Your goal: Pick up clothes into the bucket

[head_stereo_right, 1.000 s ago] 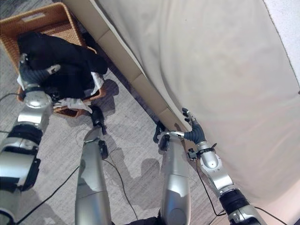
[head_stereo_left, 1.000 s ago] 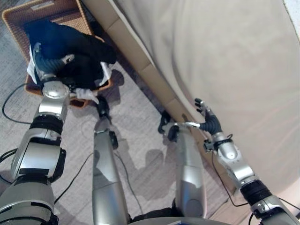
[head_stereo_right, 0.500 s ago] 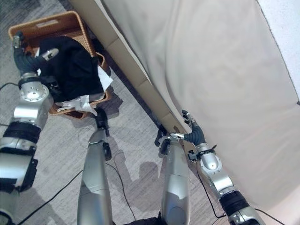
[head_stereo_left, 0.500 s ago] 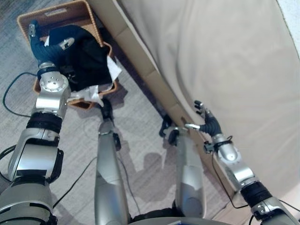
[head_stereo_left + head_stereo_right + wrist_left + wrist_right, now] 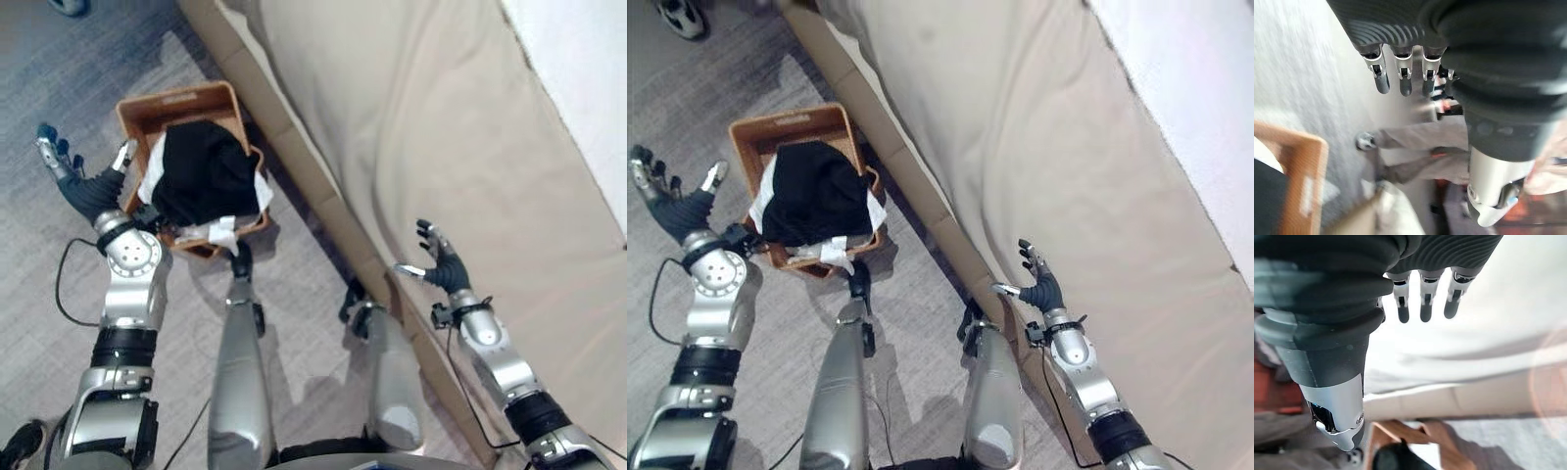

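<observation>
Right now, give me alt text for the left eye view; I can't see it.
A wicker basket on the carpet beside a beige bed holds a black garment over white cloth. The left hand is open and empty beside the basket; the right hand is open over the bed's edge.

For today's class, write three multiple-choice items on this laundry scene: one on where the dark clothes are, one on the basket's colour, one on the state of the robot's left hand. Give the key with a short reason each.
1. Where does the black garment lie?
A. on the beige bed cover
B. in the brown woven basket
C. in the right hand

2. What colour is the brown woven basket?
A. orange-brown
B. blue
C. white

3. How is the left hand?
A. curled round cloth
B. fist, holding nothing
C. open, fingers spread, holding nothing

Key: 1 B, the garment is piled inside the basket's walls, on the grey carpet beside the beige bed cover. 2 A, its rim shows orange-brown weave. 3 C, its fingers are straight and apart, beside the basket.
</observation>
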